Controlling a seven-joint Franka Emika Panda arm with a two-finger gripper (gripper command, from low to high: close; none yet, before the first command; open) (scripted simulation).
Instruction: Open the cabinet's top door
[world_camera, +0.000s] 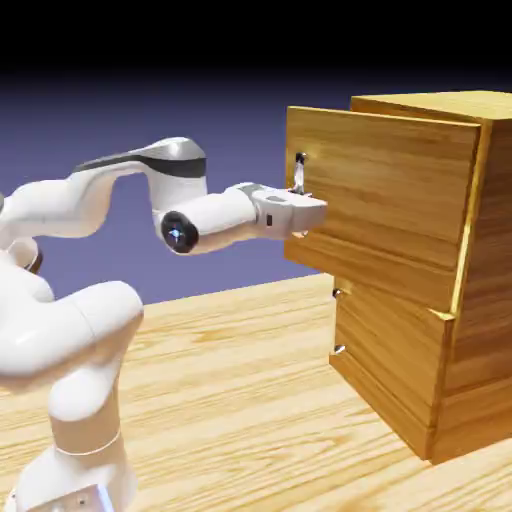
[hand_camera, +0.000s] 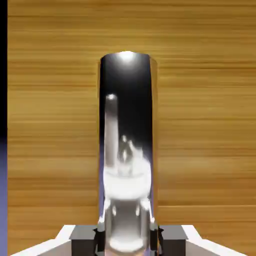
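The cabinet (world_camera: 482, 262) of golden-brown wood stands at the exterior view's right. Its top door (world_camera: 385, 185) stands ajar, its left edge out in front of the cabinet body. My gripper (world_camera: 301, 200) reaches in level from the left and is shut on the door's thin silver handle (world_camera: 300, 170), whose upper end shows above the hand. In the hand view the handle (hand_camera: 127, 130) rises as a wide shiny bar between my grey fingertips (hand_camera: 82, 239), with my gripper (hand_camera: 127, 241) closed around its base. The door's wood grain (hand_camera: 205, 125) fills the view behind it.
The lower panel (world_camera: 392, 352) sits closed under the top door, with its own handle (world_camera: 338, 320) on its left edge. The cabinet stands on a wooden table (world_camera: 240, 400). My white arm (world_camera: 95, 300) rises from the lower left.
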